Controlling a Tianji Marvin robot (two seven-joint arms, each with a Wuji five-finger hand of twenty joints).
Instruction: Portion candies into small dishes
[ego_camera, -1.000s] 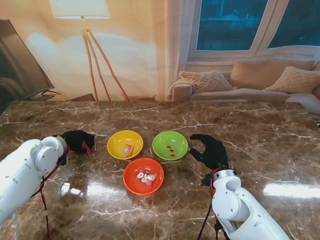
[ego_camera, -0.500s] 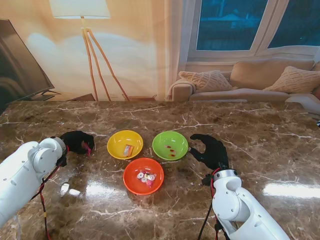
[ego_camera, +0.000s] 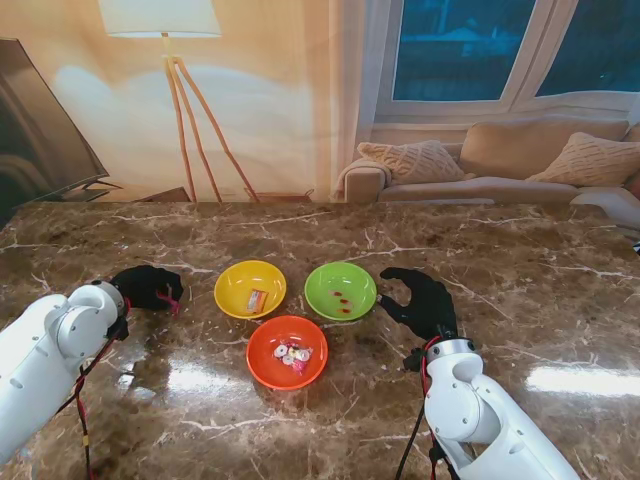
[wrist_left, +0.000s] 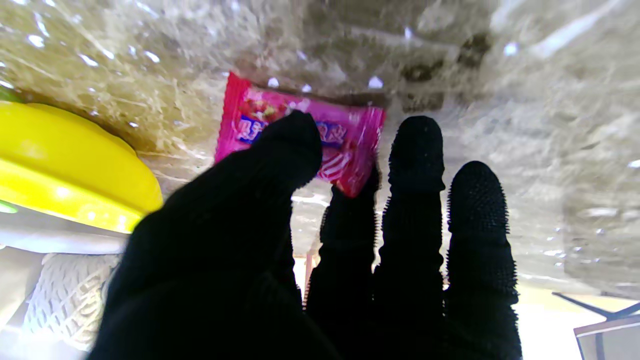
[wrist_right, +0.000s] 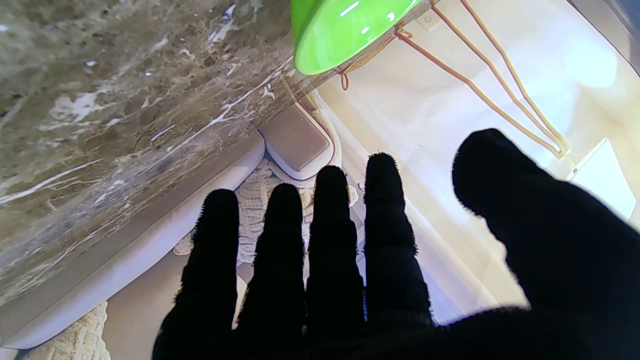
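Observation:
My left hand (ego_camera: 145, 285) is shut on a pink wrapped candy (ego_camera: 173, 298), pinched between thumb and forefinger, just above the table to the left of the yellow dish (ego_camera: 250, 288). The left wrist view shows the candy (wrist_left: 350, 140) held at the fingertips (wrist_left: 295, 145), with the yellow dish (wrist_left: 65, 165) beside it. One candy (ego_camera: 256, 298) lies in the yellow dish. The green dish (ego_camera: 340, 290) holds small red candies. The orange dish (ego_camera: 287, 351), nearer to me, holds several candies. My right hand (ego_camera: 420, 300) is open, fingers spread, right of the green dish (wrist_right: 345, 30).
The brown marble table (ego_camera: 520, 260) stretches wide on both sides. Beyond its far edge stand a floor lamp (ego_camera: 165, 60) and a sofa with cushions (ego_camera: 500, 160). A dark screen (ego_camera: 40, 130) is at the far left.
My left arm has drawn back to the left and slightly nearer to me, taking the hand and its pink candy a little away from the yellow dish. The right hand has not moved.

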